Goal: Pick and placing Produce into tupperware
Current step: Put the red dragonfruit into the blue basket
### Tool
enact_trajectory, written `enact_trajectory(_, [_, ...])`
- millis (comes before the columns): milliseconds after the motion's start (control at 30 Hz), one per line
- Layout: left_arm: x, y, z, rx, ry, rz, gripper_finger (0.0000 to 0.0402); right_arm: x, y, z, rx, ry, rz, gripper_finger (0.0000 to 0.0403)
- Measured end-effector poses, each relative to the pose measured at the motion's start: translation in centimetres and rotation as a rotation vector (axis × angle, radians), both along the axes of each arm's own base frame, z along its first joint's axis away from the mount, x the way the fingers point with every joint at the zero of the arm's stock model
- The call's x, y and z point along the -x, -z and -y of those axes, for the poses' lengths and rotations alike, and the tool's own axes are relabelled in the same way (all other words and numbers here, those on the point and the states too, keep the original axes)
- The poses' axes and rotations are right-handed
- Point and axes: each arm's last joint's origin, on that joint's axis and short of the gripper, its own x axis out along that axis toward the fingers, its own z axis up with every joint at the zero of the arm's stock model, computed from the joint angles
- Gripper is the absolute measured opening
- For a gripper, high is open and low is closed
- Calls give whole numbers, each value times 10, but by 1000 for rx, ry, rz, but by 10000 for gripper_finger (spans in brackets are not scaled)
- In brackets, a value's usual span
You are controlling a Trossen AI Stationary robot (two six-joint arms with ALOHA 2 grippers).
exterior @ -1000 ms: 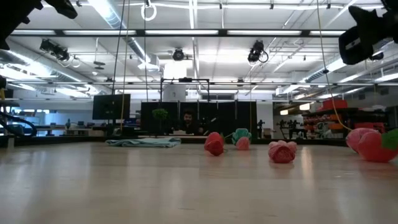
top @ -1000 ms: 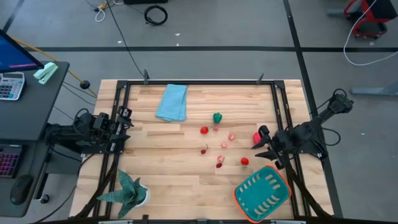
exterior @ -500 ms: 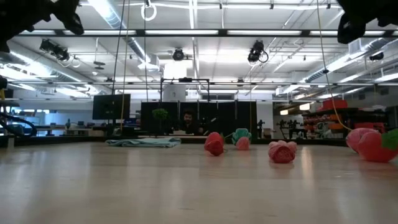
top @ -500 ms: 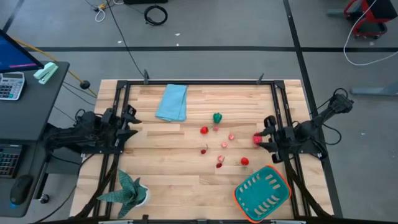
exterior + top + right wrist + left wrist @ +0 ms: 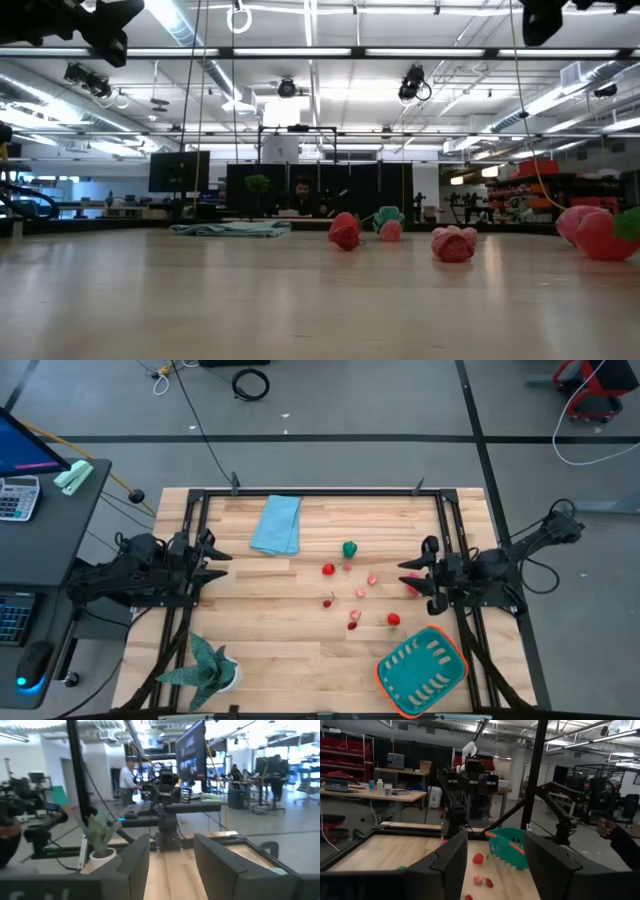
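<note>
Tabletop clutter: cloth point(image 5: 276, 525), plant point(image 5: 205, 663), produce point(image 5: 349, 549) between both part-open tools.

The table point(image 5: 250, 630) is light wood with a dark frame. The left gripper point(image 5: 215, 557) sits at 9 o'clock, fingers spread, over the table's edge. The right gripper point(image 5: 413, 575) sits at 3 o'clock, fingers apart, just beside a pink piece point(image 5: 411, 586). The produce point(image 5: 360, 592) lies scattered around the centre (mostly red and pink), with a green piece point(image 5: 349, 549) toward 12. The tupperware point(image 5: 423, 670) sits at 5 o'clock, a blue cloth point(image 5: 277, 524) at 11, a plant point(image 5: 205, 663) at 7.
</note>
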Motion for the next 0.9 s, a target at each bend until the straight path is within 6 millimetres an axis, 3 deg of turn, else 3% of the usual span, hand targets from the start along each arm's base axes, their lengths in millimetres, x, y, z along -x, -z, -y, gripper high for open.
enact_trajectory(600, [-1,6,0,6,-1,-67,201,-67,-52,-3,20,123,-148,162])
enact_trajectory(900, [-1,10,0,126,15,-124,193,-86,-65,17,127,220,-172,162])
